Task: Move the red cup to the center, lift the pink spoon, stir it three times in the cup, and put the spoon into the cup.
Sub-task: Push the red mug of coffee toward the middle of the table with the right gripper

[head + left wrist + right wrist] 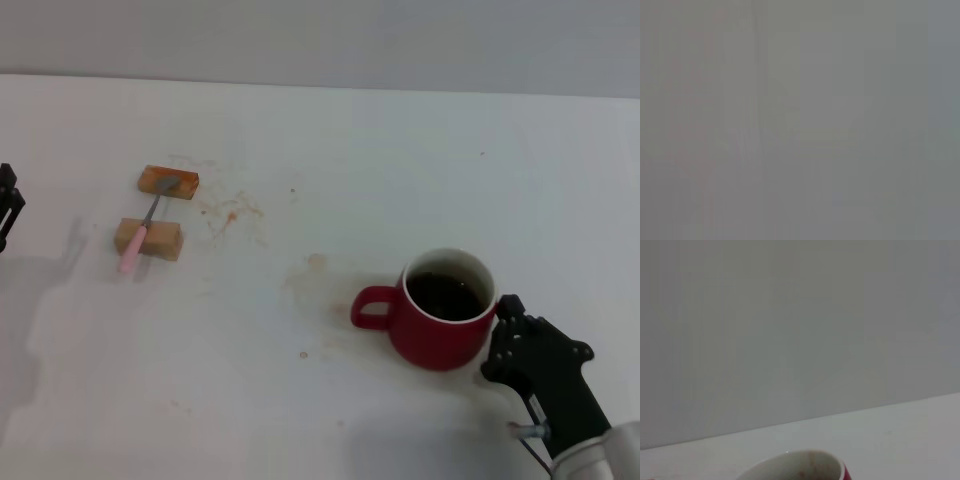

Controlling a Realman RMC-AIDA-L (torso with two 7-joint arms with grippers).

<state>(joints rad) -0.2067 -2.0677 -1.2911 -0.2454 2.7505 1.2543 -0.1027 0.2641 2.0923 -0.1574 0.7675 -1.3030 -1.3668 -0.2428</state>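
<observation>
While the head view is taken first, the red cup (446,310) is seen right of centre on the white table (330,160), the right gripper (506,325) pressed against its side, claw state impossible to tell. The pink spoon (145,226) is laid across two wooden blocks (150,239) far left; the left gripper (8,205) is parked at the edge. Nothing is shown by the left wrist view. Only the cup's rim (800,466) is caught by the right wrist view.

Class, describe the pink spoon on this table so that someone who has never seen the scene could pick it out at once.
Start at the white table and look to the robot's left side, far from the red cup. Two tan wooden blocks sit there, one behind the other. The pink spoon bridges them: it is the only slim thing there, with a pale pink handle over the nearer block and a grey metal end on the farther one.
</observation>
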